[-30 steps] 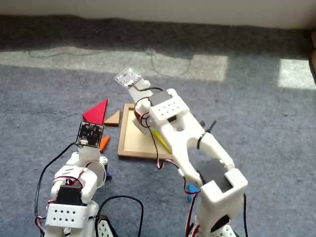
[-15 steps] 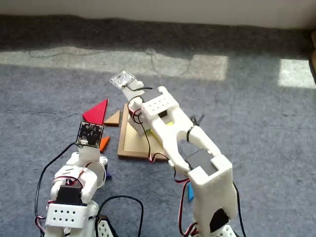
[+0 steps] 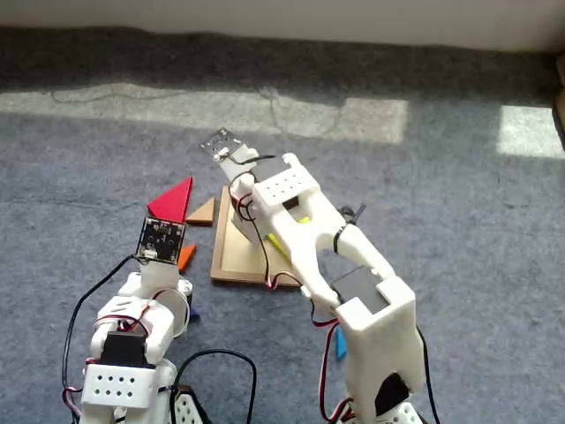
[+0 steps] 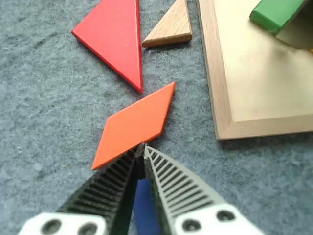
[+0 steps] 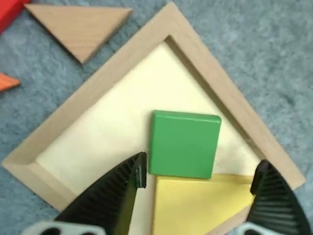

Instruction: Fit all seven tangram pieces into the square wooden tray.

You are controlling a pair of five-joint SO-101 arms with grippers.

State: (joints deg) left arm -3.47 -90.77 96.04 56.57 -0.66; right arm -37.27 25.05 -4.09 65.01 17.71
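Right arm has swung further over the tray [image 5: 205, 54]. Right gripper [image 5: 200, 169] released, green square [image 5: 185, 143] lying flat between its jaws. Judged light, rigid, smooth: grip opposite edges. Left gripper [image 4: 142, 152] clenched, tip touching the orange parallelogram [image 4: 134, 125].

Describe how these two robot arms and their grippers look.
The left arm and right arm are white blocky plastic with black motors and thin red and black cables. The left gripper has one black and one pale ribbed finger; the right gripper's fingers are black.
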